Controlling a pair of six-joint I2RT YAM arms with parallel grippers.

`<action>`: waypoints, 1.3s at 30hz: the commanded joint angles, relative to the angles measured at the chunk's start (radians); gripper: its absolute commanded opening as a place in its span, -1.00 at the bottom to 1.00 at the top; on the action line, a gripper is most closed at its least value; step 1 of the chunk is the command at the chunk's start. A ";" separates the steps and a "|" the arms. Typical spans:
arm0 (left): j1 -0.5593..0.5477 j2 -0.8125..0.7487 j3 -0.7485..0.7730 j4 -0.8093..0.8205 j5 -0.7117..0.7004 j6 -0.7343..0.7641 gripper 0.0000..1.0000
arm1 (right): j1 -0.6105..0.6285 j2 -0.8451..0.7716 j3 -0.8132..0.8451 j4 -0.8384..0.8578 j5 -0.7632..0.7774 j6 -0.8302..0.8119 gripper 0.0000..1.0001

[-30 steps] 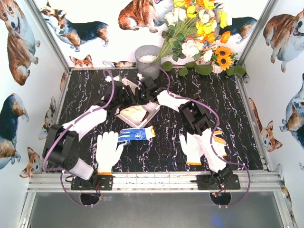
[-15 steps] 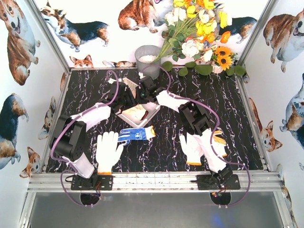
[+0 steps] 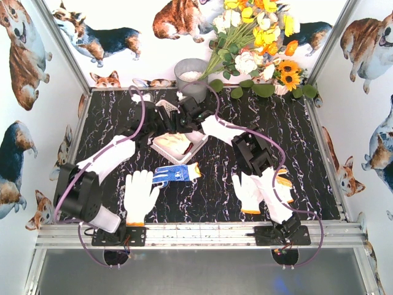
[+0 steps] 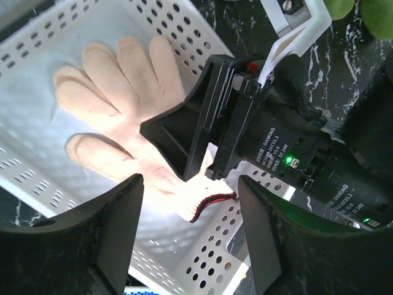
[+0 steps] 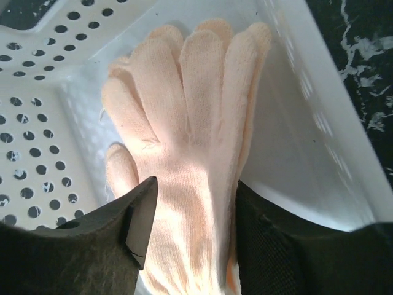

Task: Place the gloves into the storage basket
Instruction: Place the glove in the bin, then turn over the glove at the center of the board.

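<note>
The cream glove (image 5: 184,123) lay flat in the storage basket (image 5: 301,123), which sat toward the far-left part of the table (image 3: 295,135). It was straight beneath the right gripper (image 5: 193,203). Its long axis ran away from that gripper, fingertips pointing ahead and cuff nearest the jaws. Those jaws stood apart with the glove loose below them, gripping nothing. The left gripper (image 4: 190,184) hung over the same basket, also spread and empty.

The blue-dotted glove (image 3: 175,174) lay just nearward of the basket, lengthwise left to right. The white glove (image 3: 140,195) lay by the near edge, closer to the left arm (probably its job). More gloves (image 3: 247,192) lay near the right arm's base.

A second before, the right jaws had been closed on the glove. By this moment they had parted, and the left arm had swung slightly.
</note>
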 commanded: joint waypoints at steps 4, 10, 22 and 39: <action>0.013 -0.150 -0.042 -0.039 -0.077 0.080 0.33 | 0.006 -0.215 0.013 -0.003 0.077 -0.058 0.17; 0.015 -0.296 -0.098 -0.103 -0.152 0.108 0.59 | 0.006 -0.364 -0.091 0.008 0.130 -0.067 0.27; 0.015 -0.592 -0.222 -0.432 -0.226 0.065 0.89 | -0.026 -0.941 -0.586 0.040 0.119 -0.021 0.39; -0.210 -0.582 -0.427 -0.736 -0.149 -0.202 0.38 | -0.071 -1.537 -1.072 -0.225 0.197 0.102 0.38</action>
